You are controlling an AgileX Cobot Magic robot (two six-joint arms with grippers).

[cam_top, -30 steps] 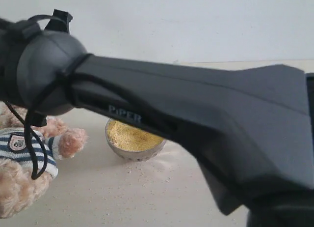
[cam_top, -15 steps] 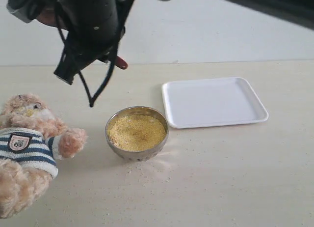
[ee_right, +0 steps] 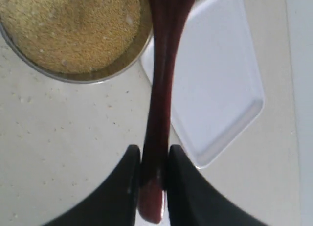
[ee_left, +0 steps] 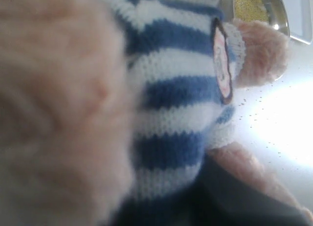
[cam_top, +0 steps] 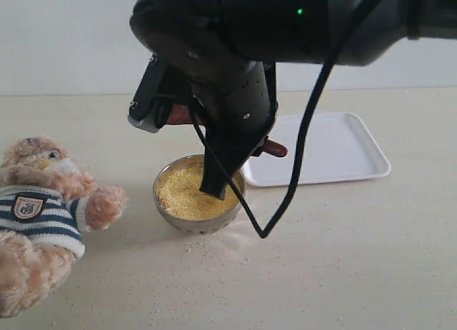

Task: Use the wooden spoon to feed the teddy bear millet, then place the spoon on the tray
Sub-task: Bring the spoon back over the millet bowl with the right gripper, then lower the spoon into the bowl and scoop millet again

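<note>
The teddy bear, in its striped shirt, sits at the left of the exterior view. In the left wrist view its body fills the space at the jaws, and one dark finger presses against the shirt hem. My right gripper is shut on the handle of the wooden spoon. The spoon's reddish end pokes out over the near edge of the tray. The right arm hangs above the steel bowl of millet. The spoon's oval bowl is cut off at the frame edge.
Loose millet grains lie scattered on the pale table in front of the steel bowl. The white tray sits right beside the bowl's rim. A black cable loops down from the right arm next to the bowl.
The right arm, holding the spoon, has swung from the upper left down and right to hang over the bowl. Bear, bowl and tray have not moved.
</note>
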